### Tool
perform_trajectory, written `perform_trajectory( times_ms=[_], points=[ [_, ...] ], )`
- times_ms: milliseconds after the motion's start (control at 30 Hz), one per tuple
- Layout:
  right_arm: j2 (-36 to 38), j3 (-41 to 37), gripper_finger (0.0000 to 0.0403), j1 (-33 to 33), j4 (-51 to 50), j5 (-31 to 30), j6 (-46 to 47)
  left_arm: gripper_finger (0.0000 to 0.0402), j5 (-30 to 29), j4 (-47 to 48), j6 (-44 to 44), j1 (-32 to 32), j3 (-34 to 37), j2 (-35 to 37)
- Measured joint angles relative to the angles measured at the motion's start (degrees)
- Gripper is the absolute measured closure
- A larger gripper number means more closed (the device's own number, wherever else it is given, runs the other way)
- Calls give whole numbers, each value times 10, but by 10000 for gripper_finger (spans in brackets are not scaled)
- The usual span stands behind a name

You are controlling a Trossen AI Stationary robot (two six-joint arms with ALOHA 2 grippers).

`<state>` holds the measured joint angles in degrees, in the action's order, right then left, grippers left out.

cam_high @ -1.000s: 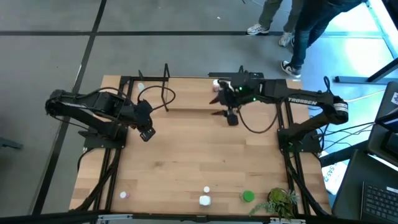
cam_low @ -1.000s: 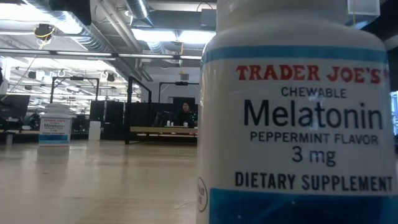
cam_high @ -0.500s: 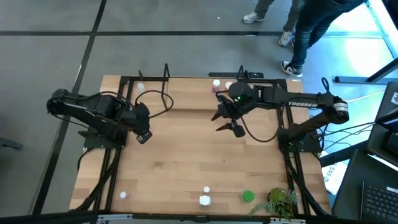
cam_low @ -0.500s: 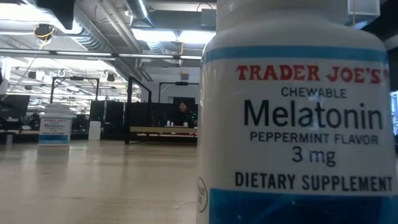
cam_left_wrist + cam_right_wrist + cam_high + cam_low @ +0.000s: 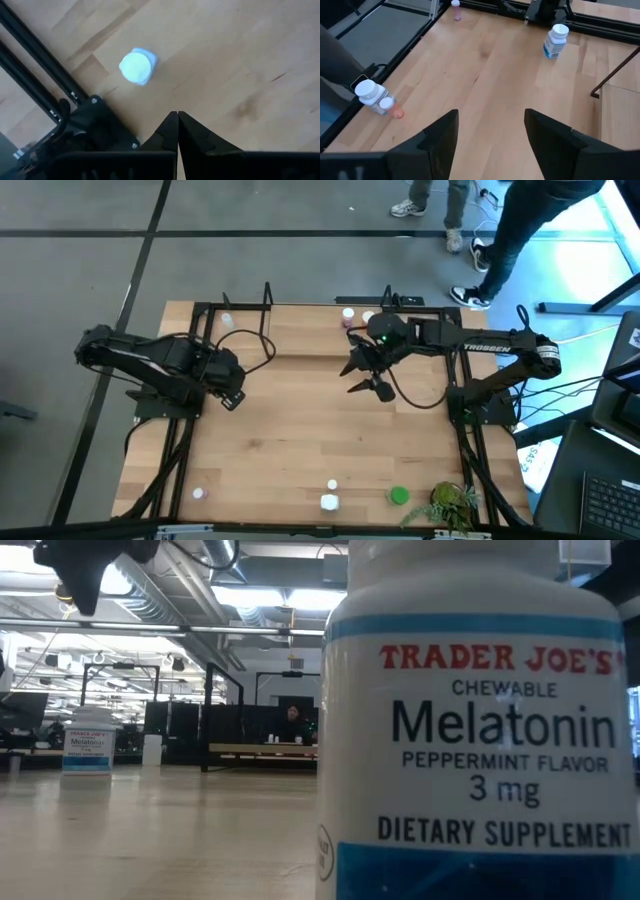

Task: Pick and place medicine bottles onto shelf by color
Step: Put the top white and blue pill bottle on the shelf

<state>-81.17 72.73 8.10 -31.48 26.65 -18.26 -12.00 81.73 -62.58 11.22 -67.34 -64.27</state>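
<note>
The table carries the shelf along its far edge. The right gripper hangs over the boards just in front of the shelf, fingers apart and empty. The left gripper waits over the table's left side, fingers pressed together, near a white-capped bottle. Two bottles stand at the far edge by the right arm, one perhaps pink, though it is small here. Along the near edge sit a green bottle, two white bottles and a tiny one, beside a plant.
</note>
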Motion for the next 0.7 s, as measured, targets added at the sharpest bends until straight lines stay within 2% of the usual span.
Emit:
perform_trajectory(
  times_ms=[333, 700],
  points=[
    [0, 0, 173, 0, 0, 0, 0, 401, 12, -3, 32, -1, 38, 0],
    [0, 0, 173, 0, 0, 0, 0, 401, 10, -19, 55, -1, 40, 0]
  ],
)
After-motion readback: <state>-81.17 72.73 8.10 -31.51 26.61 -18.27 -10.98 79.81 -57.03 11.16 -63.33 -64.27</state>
